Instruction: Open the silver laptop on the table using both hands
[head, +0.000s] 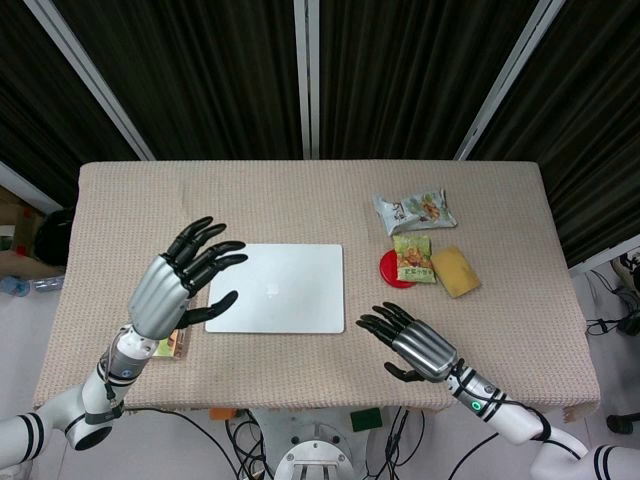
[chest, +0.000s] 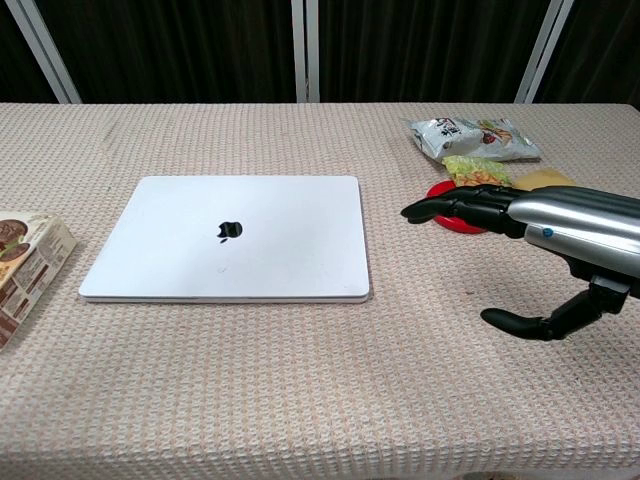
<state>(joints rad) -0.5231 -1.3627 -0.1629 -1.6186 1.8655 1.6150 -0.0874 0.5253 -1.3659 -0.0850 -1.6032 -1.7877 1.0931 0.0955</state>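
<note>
1. Head view: the table (head: 300, 185), under a beige woven cloth, has bare room behind the laptop and along the front between the two hands. Its left, right and near edges all show, with floor and cables below, so anything pushed off is likely lost.
2. The laptop (head: 278, 288) lies shut and flat, left of centre, Apple logo up, its near edge set back from the table's front. With only a thin seam to catch, fingers could slide it across the cloth rather than lift the lid. A lift from one side alone could twist it.
3. The left hand (head: 175, 285) hangs above the laptop's left edge, fingers spread wide and holding nothing. A box (chest: 22, 262) sits just beside it and could be knocked on the way down.
4. The right hand (chest: 560, 230) hovers off the laptop's front right corner, close to it, fingers out straight, thumb hanging apart, empty. In the chest view it sits near the red lid (chest: 455, 205).
5. Snack packets (head: 413, 210) and a yellow block (head: 455, 271) crowd the right side, so a wide right-hand sweep might catch them.
</note>
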